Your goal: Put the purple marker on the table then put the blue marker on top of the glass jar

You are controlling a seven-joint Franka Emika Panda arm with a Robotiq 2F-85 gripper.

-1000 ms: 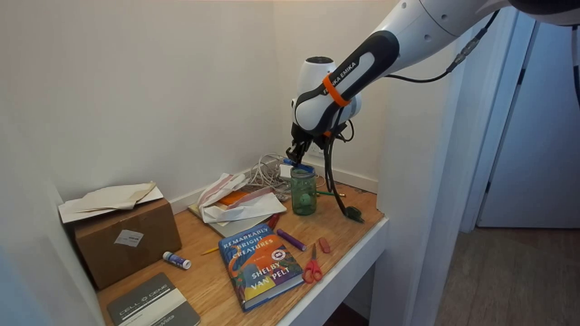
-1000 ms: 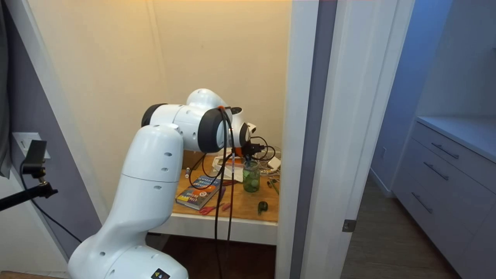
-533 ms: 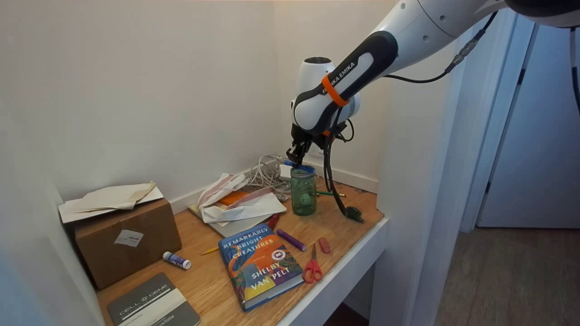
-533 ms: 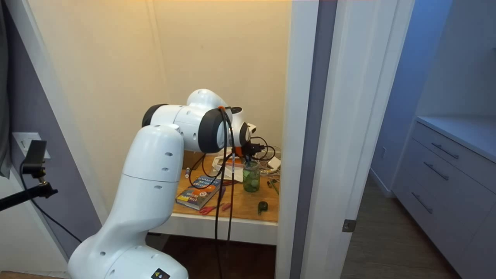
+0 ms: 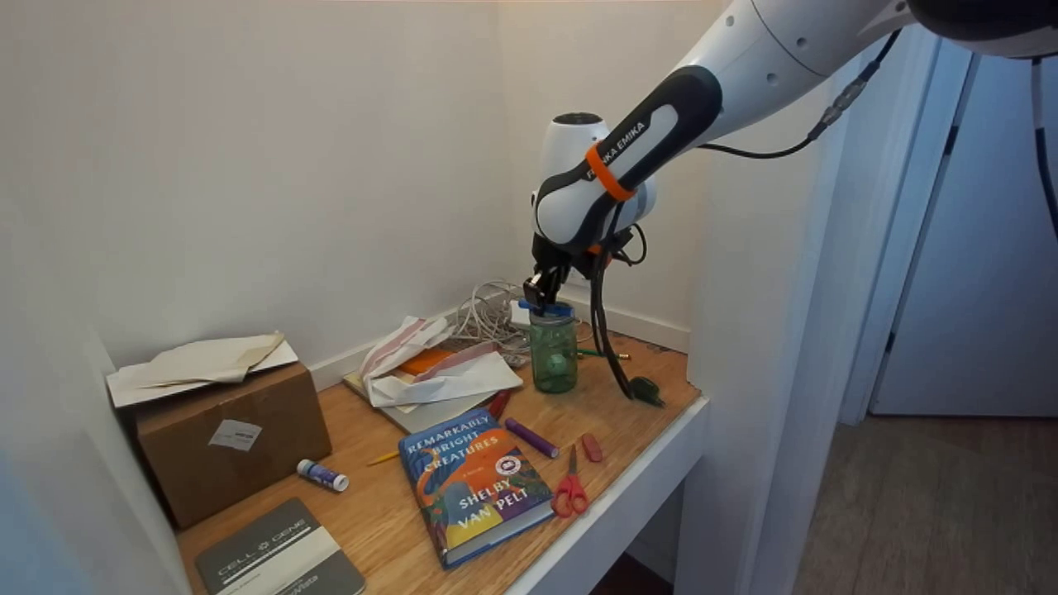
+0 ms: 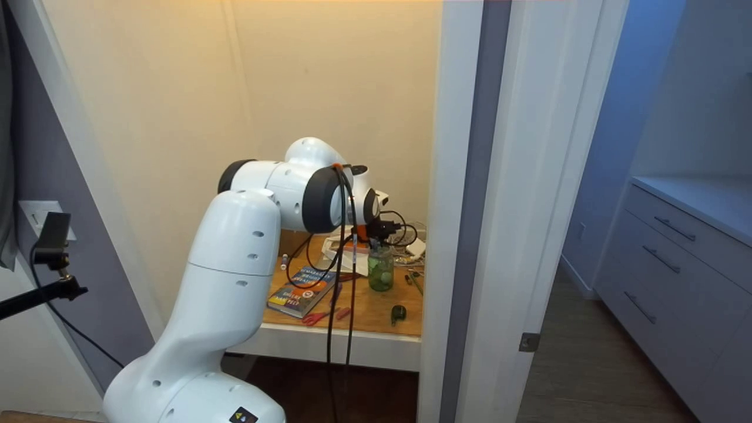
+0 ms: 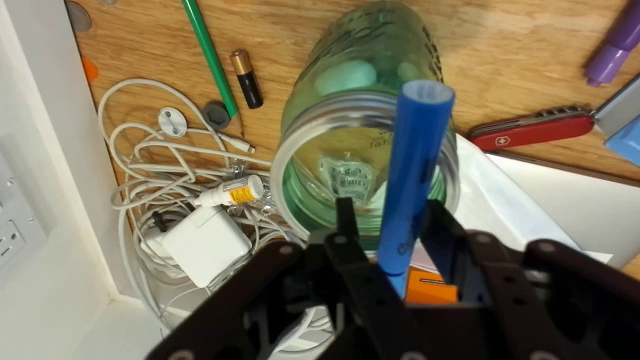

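Note:
The blue marker (image 5: pixel 564 311) lies across the mouth of the greenish glass jar (image 5: pixel 553 359), at rim level. In the wrist view the blue marker (image 7: pixel 415 150) crosses the right part of the mouth of the jar (image 7: pixel 375 55), both ends past the rim. My gripper (image 7: pixel 392 212) is just above the rim; its fingers stand around the marker, with a gap at the left finger and the right finger close against or touching it. The gripper (image 5: pixel 539 302) looks open. The purple marker (image 5: pixel 531 438) lies on the wooden table (image 5: pixel 376 512) beside the book; its tip shows in the wrist view (image 7: pixel 612 55).
A book (image 5: pixel 479 487), red scissors (image 5: pixel 570 494) and a red pocketknife (image 7: pixel 535 129) lie near the jar. White cables with an adapter (image 7: pixel 207 245) and a paper bag (image 5: pixel 446 384) are behind it. A brown box (image 5: pixel 235 438) stands further along the wall.
The arm and gripper have lowered slightly. The blue marker's end under the gripper has come down, and the marker now lies more level on the jar's mouth.

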